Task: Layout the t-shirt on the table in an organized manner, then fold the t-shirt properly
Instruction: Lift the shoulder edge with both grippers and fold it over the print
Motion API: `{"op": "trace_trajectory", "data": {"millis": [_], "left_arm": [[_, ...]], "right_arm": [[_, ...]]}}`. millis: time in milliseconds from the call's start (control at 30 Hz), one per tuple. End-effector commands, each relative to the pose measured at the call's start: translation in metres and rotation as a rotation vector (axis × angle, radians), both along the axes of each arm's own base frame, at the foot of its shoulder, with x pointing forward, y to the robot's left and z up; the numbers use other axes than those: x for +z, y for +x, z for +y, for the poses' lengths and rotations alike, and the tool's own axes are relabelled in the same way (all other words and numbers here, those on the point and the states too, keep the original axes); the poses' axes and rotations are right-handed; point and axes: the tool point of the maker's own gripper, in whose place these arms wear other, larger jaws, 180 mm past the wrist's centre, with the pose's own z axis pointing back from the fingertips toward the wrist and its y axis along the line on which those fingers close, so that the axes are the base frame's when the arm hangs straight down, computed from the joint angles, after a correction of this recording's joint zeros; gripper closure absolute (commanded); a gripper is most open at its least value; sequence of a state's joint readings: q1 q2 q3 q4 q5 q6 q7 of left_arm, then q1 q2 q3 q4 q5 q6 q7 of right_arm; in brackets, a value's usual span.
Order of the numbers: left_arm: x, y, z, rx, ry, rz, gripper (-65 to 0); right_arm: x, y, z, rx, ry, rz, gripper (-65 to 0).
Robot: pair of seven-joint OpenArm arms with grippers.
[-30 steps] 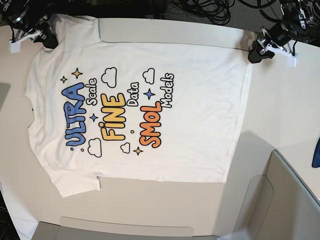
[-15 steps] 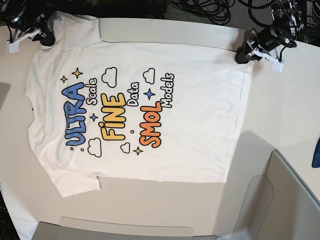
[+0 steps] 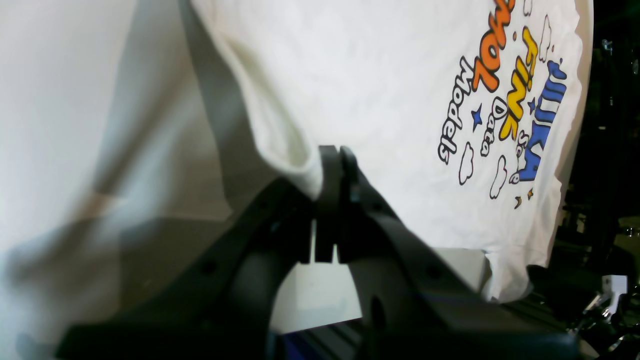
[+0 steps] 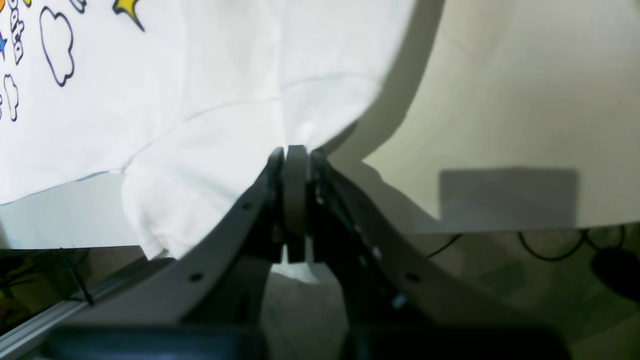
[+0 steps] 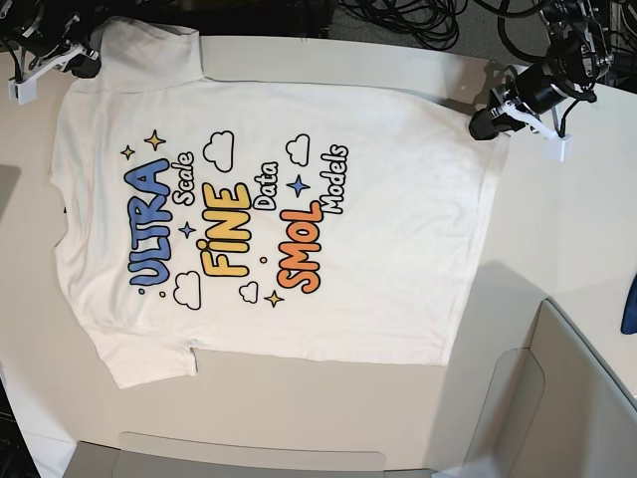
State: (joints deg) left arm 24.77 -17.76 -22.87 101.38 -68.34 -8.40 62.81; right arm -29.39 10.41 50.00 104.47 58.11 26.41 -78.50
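Note:
The white t-shirt [image 5: 398, 229] lies spread print-up on the beige table [image 5: 567, 219], collar toward the left of the base view. My left gripper [image 5: 488, 121] is at the far right hem corner. In the left wrist view, the left gripper [image 3: 332, 155] is shut on that corner of the t-shirt [image 3: 400, 100], which rises off the table [image 3: 60, 100] in a fold. My right gripper [image 5: 85, 65] is at the far left sleeve. In the right wrist view, the right gripper [image 4: 295, 152] is shut on the sleeve cloth of the t-shirt [image 4: 200, 75].
A grey bin-like panel [image 5: 557, 398] stands at the near right corner, and another grey panel [image 5: 249, 463] runs along the near edge. Black cables [image 5: 418, 20] lie beyond the far edge. A blue item [image 5: 630, 304] shows at the right border.
My left gripper moved in to the hem corner and shut on it, and the corner is lifted. My right gripper drew the sleeve a little toward the far edge.

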Motion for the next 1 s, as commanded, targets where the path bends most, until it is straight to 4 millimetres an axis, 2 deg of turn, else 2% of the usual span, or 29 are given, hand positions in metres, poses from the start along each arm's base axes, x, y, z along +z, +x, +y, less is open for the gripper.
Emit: {"op": "trace_trajectory", "data": {"millis": [0,167,233,333,633,733,833,967], "left_arm": [[0.011,0.007,0.000,-0.006,-0.002,-0.042,0.0],[0.017,0.013,-0.001,-0.012,-0.001,-0.066,0.0],[0.033,0.027,-0.006,-0.031,0.009,-0.126,0.0],[0.045,0.040,-0.011,-0.069,0.010,-0.155,0.0],[0.088,0.104,-0.017,-0.123,-0.012,-0.282,0.0],[0.086,0.125,-0.018,-0.127,-0.054,-0.273,0.0],[0.074,0.141,-0.023,-0.128,-0.102,-0.238,0.0],[0.056,0.159,-0.025,-0.103,-0.163,-0.186,0.0]], "right_arm": [[0.014,0.008,-0.004,0.015,-0.031,-0.041,0.0],[0.043,0.030,0.004,0.070,-0.097,-0.135,0.0],[0.050,0.041,0.005,0.072,-0.102,-0.172,0.0],[0.059,0.061,0.007,0.061,-0.095,-0.234,0.0],[0.090,0.120,0.019,0.017,-0.054,-0.433,0.0],[0.099,0.139,0.014,-0.013,-0.089,-0.463,0.0],[0.100,0.151,0.003,-0.052,-0.148,-0.452,0.0],[0.077,0.166,-0.008,-0.113,-0.133,-0.379,0.0]]}}
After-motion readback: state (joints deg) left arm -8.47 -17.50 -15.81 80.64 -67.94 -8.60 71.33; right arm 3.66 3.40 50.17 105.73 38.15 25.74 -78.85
